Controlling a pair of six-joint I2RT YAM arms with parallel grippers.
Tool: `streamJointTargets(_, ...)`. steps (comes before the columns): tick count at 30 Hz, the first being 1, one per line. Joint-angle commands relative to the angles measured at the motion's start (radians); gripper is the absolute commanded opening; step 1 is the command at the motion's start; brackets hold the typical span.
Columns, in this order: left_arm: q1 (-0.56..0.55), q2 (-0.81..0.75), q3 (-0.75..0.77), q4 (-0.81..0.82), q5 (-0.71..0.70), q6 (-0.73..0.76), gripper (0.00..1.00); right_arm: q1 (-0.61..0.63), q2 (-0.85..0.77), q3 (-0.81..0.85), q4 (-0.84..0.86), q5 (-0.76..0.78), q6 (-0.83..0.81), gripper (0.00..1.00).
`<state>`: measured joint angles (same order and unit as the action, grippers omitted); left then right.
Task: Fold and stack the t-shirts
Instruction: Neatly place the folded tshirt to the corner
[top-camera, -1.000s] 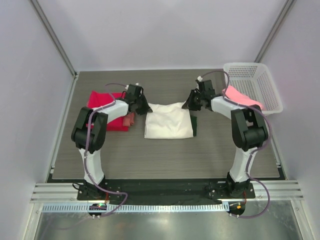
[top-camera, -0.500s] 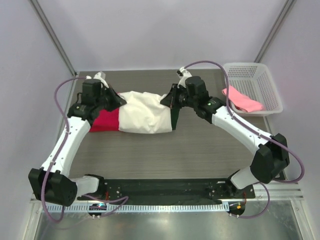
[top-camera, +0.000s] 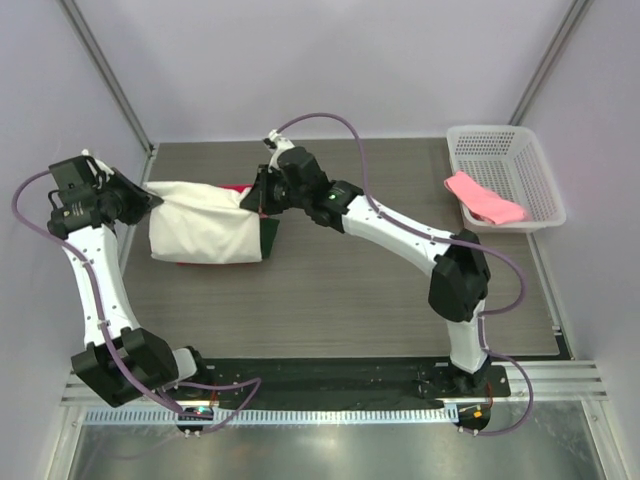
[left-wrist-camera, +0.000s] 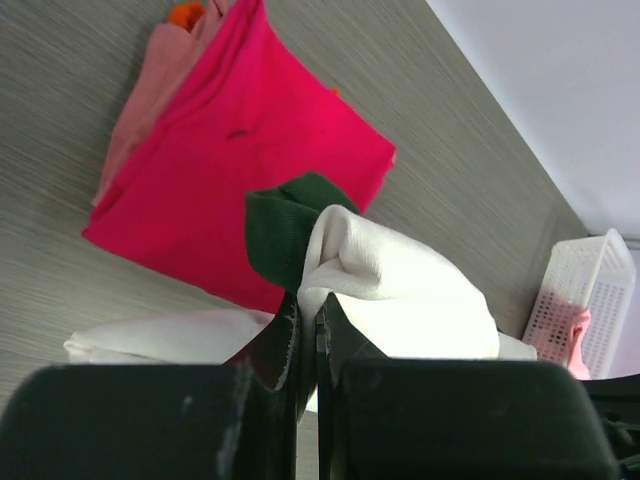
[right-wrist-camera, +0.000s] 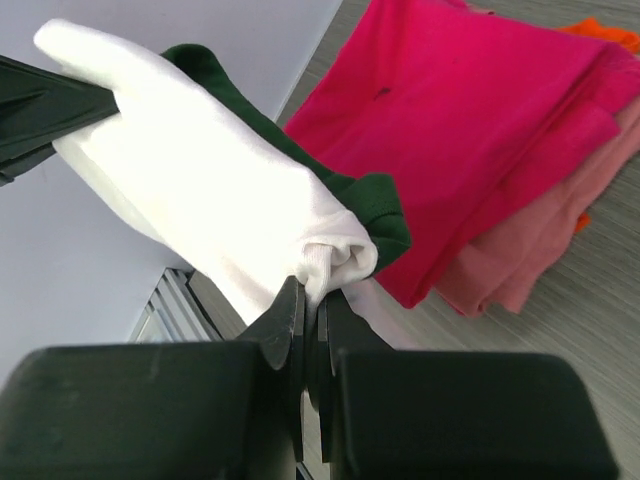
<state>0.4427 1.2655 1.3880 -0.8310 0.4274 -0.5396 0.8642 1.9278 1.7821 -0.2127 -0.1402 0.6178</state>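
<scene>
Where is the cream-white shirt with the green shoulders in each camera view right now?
Top external: cream-white shirt spans left of centre.
Left wrist: centre-right, pinched in the left gripper.
Right wrist: upper left to centre, pinched in the right gripper.
Shared landmark: red-pink shirt beneath it, a sliver from above.

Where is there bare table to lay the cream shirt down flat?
Bare table runs from the cream shirt to the basket, and along the near edge. The left rear is crowded: the red stack lies under the shirt held by the left gripper and right gripper.
</scene>
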Motion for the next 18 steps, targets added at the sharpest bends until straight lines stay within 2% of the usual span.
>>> streamJointTargets(1, 0.010, 0.024, 0.058, 0.000, -0.039, 0.024, 0.00, -0.002, 0.049, 0.134, 0.010, 0.028, 0.031, 0.01)
streamJointTargets(5, 0.010, 0.098, 0.079, 0.029, -0.076, 0.014, 0.00, -0.002, 0.117, 0.186, 0.010, 0.042, 0.034, 0.01)
streamJointTargets(12, 0.017, 0.256, 0.101, 0.078, 0.030, -0.029, 0.00, -0.022, 0.235, 0.289, 0.010, 0.076, 0.023, 0.01)
streamJointTargets(18, 0.014, 0.357, 0.124, 0.119, -0.003, -0.075, 0.00, -0.054, 0.304, 0.327, 0.056, 0.090, 0.040, 0.01)
